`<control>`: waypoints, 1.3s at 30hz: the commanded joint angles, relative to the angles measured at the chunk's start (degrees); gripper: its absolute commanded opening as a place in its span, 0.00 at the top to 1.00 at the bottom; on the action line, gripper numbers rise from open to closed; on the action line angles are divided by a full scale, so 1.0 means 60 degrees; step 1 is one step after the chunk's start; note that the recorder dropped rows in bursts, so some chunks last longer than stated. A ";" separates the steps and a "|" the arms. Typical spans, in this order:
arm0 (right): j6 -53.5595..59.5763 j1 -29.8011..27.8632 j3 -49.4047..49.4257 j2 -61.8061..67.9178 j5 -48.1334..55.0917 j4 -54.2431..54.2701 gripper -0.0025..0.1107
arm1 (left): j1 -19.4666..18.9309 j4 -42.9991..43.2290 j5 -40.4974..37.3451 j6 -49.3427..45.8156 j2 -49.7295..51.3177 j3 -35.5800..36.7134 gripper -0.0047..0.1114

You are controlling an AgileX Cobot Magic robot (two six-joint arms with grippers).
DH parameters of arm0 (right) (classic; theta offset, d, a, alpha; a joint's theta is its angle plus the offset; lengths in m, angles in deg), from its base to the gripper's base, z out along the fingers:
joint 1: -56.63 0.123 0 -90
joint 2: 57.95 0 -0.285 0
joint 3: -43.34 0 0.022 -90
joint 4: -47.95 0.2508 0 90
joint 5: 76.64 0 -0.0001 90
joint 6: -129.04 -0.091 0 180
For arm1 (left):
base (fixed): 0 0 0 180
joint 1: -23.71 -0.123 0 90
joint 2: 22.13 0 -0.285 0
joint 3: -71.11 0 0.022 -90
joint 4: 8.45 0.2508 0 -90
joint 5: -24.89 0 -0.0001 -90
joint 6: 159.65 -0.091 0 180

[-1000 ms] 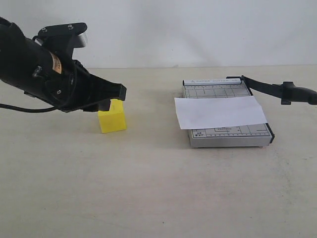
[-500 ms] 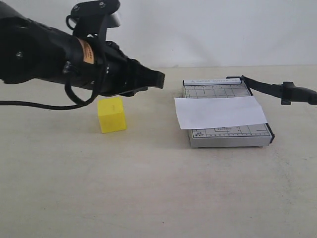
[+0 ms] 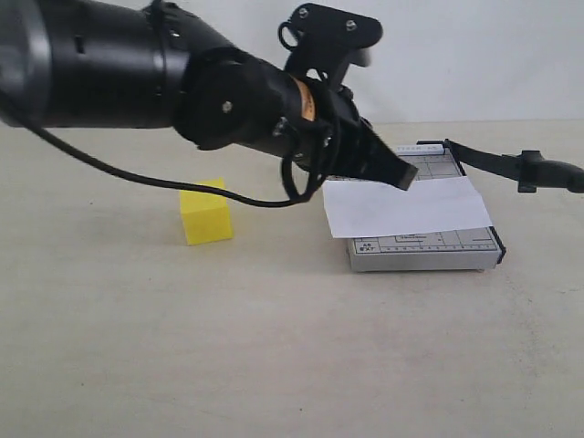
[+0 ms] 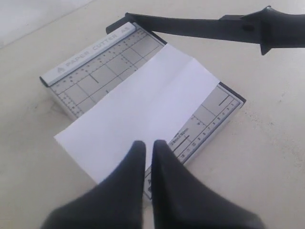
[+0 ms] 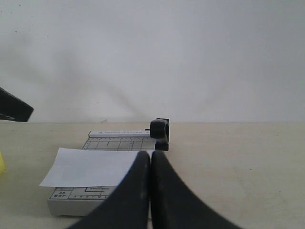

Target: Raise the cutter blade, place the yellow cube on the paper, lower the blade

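Beige table [image 3: 274, 365] up front. Yellow cube [image 3: 205, 212] on table, well left of grey trimmer [image 3: 424, 253], untouched. White paper [image 3: 406, 206] flat across trimmer bed, overhanging left edge. Left gripper [image 3: 399, 172] over paper's left end, pinched closed, empty; arm masking trimmer's far-left corner. Cutter blade [image 3: 497, 164] raised, angled off right. Right gripper [image 5: 150, 162] closed, empty.

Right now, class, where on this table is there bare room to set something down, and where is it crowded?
Free: the table strip in front of the yellow cube and trimmer; the paper's right half, beside the raised cutter blade. Crowded: between cube and trimmer, under the left arm, its shut gripper above the paper's left end.
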 commanded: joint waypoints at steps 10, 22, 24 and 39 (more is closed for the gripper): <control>-0.0045 0.0013 -0.0008 -0.0057 -0.0098 -0.0015 0.98 | 0.0240 -0.0017 0.0309 -0.0076 0.2367 -0.2256 0.92; -0.0045 0.0013 -0.0008 -0.0057 -0.0098 -0.0015 0.98 | 0.0240 -0.0675 0.0308 -0.0076 0.3612 -0.3192 0.92; -0.0045 0.0013 -0.0008 -0.0057 -0.0098 -0.0015 0.98 | 0.0240 -0.0675 0.0334 -0.0076 0.3700 -0.3192 0.92; -0.0045 0.0013 -0.0008 -0.0057 -0.0170 -0.0015 0.98 | 0.0240 -0.1026 0.0311 -0.0076 0.4308 -0.3209 0.92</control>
